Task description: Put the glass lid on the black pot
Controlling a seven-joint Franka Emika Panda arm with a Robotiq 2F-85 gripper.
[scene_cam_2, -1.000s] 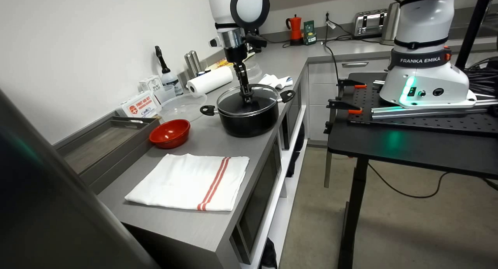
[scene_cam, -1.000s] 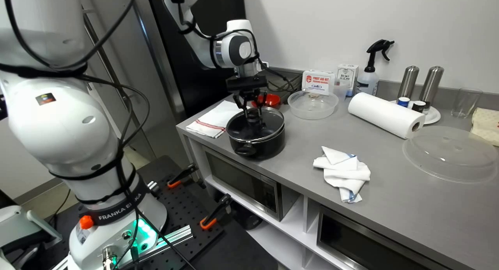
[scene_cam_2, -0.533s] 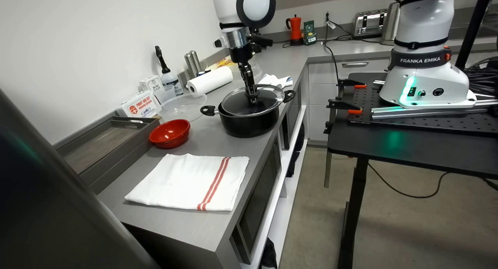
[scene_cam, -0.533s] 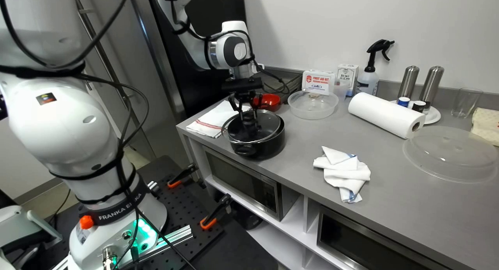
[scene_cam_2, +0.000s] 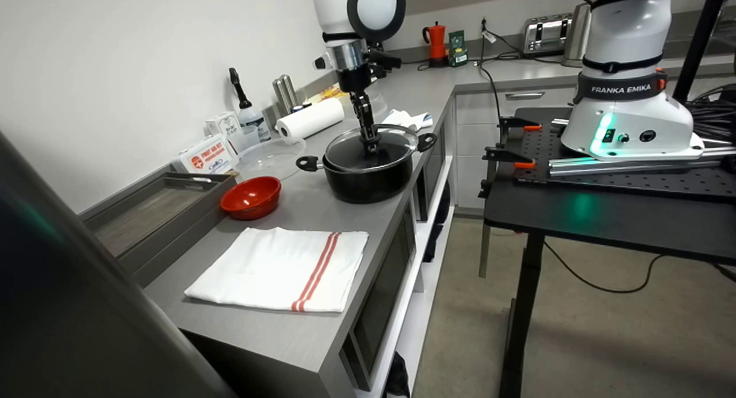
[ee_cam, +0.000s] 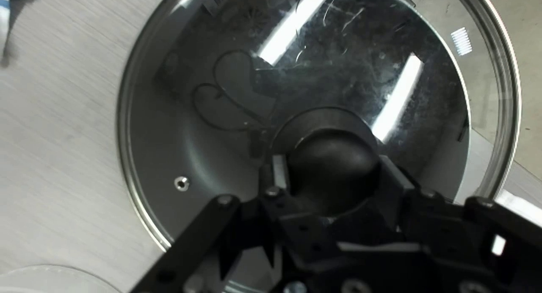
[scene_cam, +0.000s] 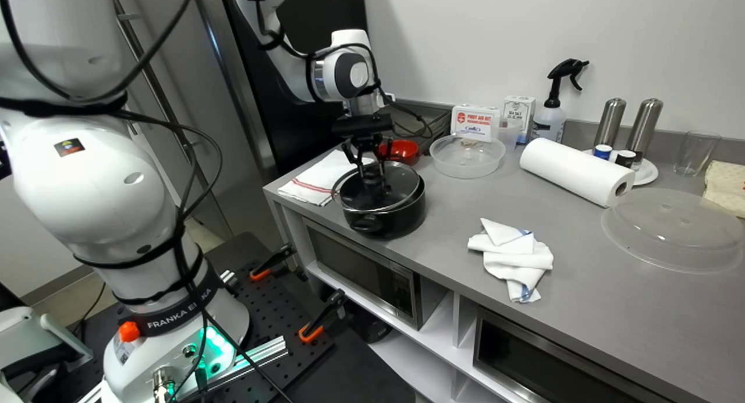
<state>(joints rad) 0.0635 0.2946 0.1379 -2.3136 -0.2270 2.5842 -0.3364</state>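
The black pot (scene_cam: 390, 223) stands near the counter's front edge, also visible in an exterior view (scene_cam_2: 368, 186). The glass lid (scene_cam: 405, 181) is over it, off-centre, its rim overhanging on the front-edge side. In the wrist view the lid (ee_cam: 203, 81) reaches past the pot's rim, with floor visible through the glass. My gripper (scene_cam: 372, 179) points down and is closed around the lid's black knob (ee_cam: 332, 157), one finger on each side. It also shows in an exterior view (scene_cam_2: 371, 144). I cannot tell whether the lid touches the pot's rim all round.
A red bowl (scene_cam_2: 251, 198), a folded towel (scene_cam_2: 276, 271) and a grey tray (scene_cam_2: 155, 214) lie beside the pot. A clear container (scene_cam: 467, 158), paper towel roll (scene_cam: 573, 170), crumpled cloth (scene_cam: 512, 257) and large clear dish (scene_cam: 669, 228) stand farther along. Pot handles (scene_cam_2: 309, 163) stick out.
Over the first half second my gripper carried the lid from nearly centred on the pot toward the counter's front edge. Since then it moved back very slightly. The pot has not moved.
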